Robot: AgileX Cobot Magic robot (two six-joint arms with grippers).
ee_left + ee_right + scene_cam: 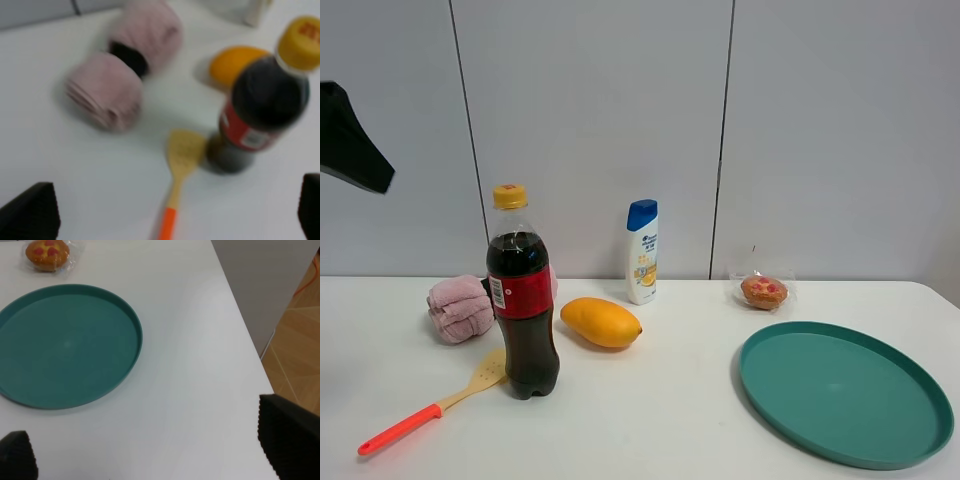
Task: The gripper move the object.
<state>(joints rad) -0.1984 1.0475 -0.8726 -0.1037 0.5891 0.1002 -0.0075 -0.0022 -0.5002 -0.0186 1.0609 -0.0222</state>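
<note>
- On the white surface (660, 420), the spatula (430, 405) lies flat, its blade touching the base of the cola bottle (523, 300), probably to make the pick awkward.
- The left gripper (175, 212) hangs above it, fingers (30, 212) spread wide and empty.
- The left wrist view shows the blade; the high view shows the whole red handle.
- The right gripper (150, 457) is open too, beside the green plate (127, 325).
</note>
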